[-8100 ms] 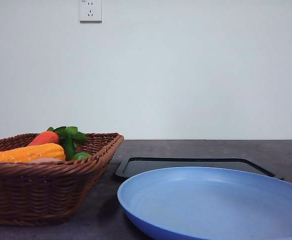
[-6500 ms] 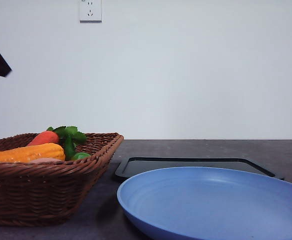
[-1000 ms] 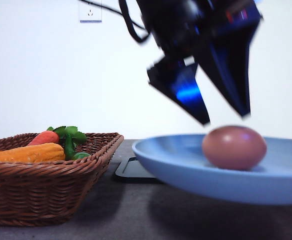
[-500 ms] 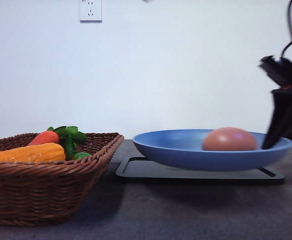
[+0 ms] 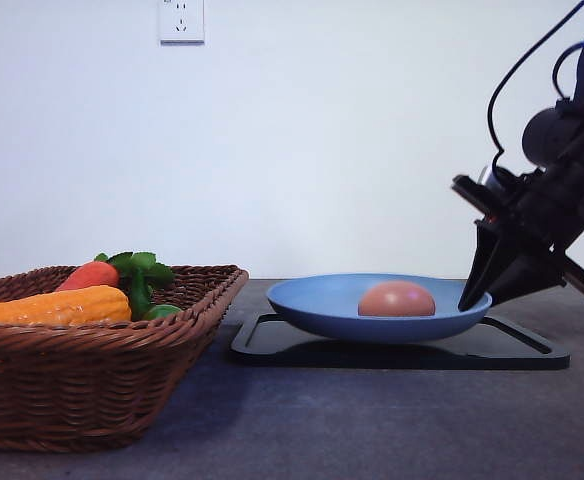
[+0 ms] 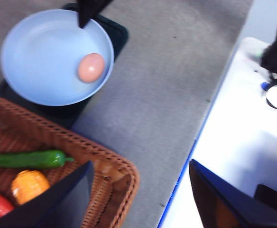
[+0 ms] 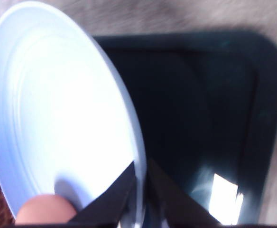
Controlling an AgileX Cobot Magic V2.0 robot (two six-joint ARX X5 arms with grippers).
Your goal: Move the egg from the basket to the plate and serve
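Right pincer (image 5: 477,297) closed thin on the right rim of the plate (image 5: 312,300) — in the right wrist view, one finger (image 7: 111,195) over the rim, the other under it, almost no gap between them. Reaching down and leftward from the right edge of the scene, cables looped above. Plate slightly tilted, held just above the black tray (image 5: 532,352), which lies flat on the worktop (image 5: 372,420). Egg (image 5: 396,299) inside the plate, right of its middle and near the gripped rim, lying on its side. Seen in the left wrist view as well: egg (image 6: 91,67) close to the plate's edge, a dark fingertip touching the rim beyond it.

Left pincer (image 6: 141,190) spread wide, holding nothing, up above the near corner of the basket (image 5: 92,380). Basket at the left of the scene, close beside the plate — inside it a corn cob (image 5: 57,305), a carrot (image 5: 88,275) with green leaves, and a green pepper (image 6: 27,159). Wall socket (image 5: 181,20) high on the white wall behind.
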